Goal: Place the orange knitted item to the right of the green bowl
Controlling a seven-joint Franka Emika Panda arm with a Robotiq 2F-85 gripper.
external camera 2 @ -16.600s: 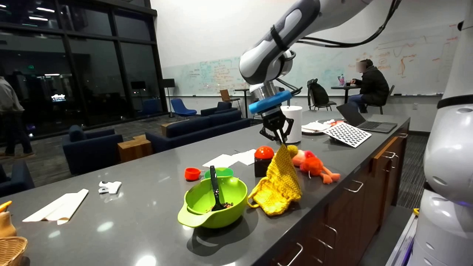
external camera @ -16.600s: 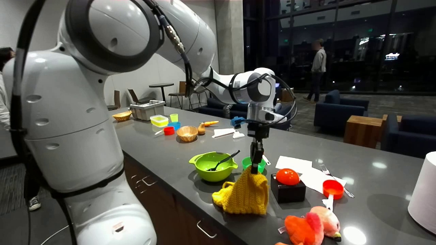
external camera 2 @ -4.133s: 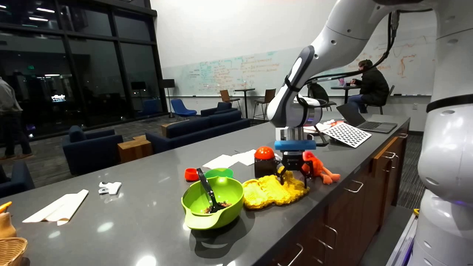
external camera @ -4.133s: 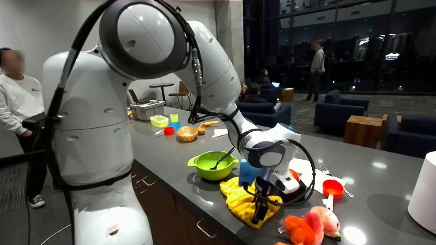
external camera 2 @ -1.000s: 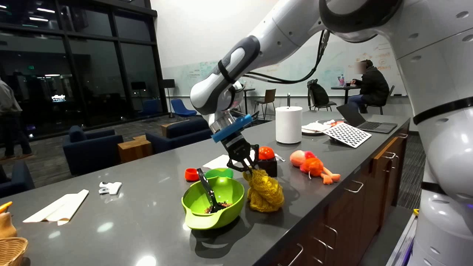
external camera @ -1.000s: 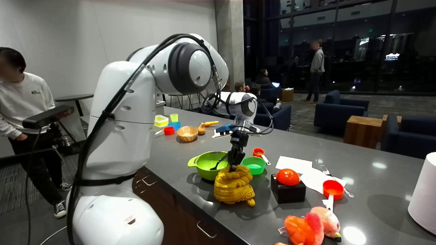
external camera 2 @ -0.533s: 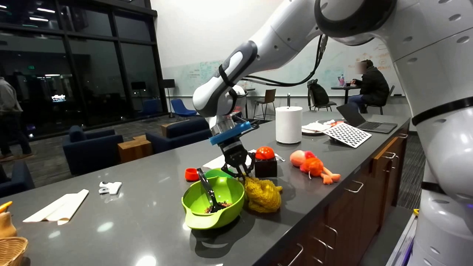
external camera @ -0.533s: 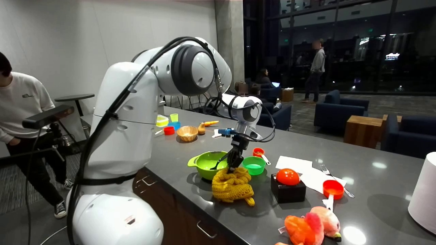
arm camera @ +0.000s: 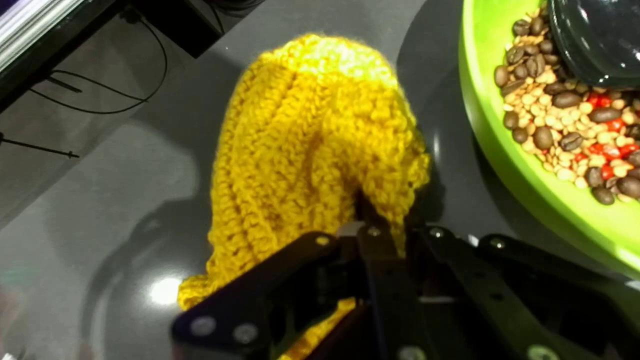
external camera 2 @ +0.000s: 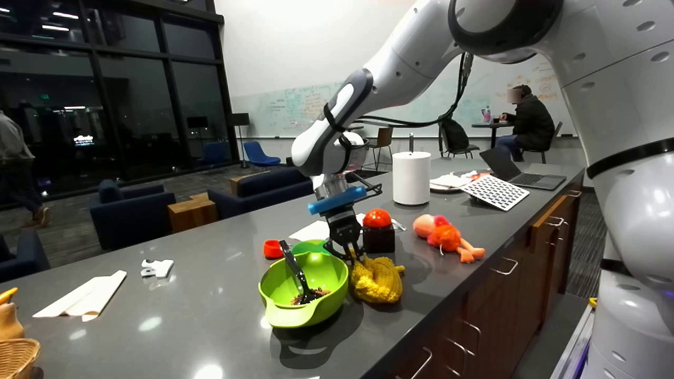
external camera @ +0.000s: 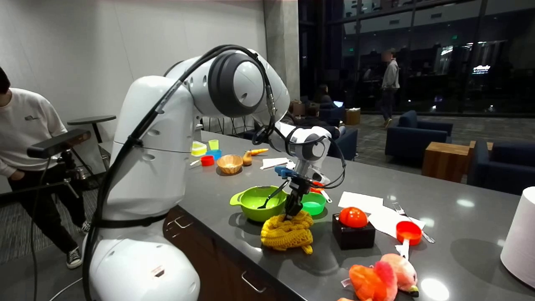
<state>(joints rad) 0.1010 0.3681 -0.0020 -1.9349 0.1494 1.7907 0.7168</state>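
Just right of the green bowl (external camera: 259, 215) in both exterior views, the orange knitted item (external camera 2: 379, 285) sits on the counter (external camera 2: 184, 295), apart from the bowl in the wrist view, and the claw (external camera 2: 356, 258) looks closed on a fold at its bowl-side edge — the bulk lies to the near side, its long axis running alongside the bowl. Since the place already seems to suit the task, the next move likely calls for letting that fold go and lifting clear of the rim — it is close by. The bowl holds a black spoon (external camera 2: 296, 269) among dark beans (arm camera: 567, 99), pale grains (arm camera: 556, 119) and red bits (arm camera: 598, 100).
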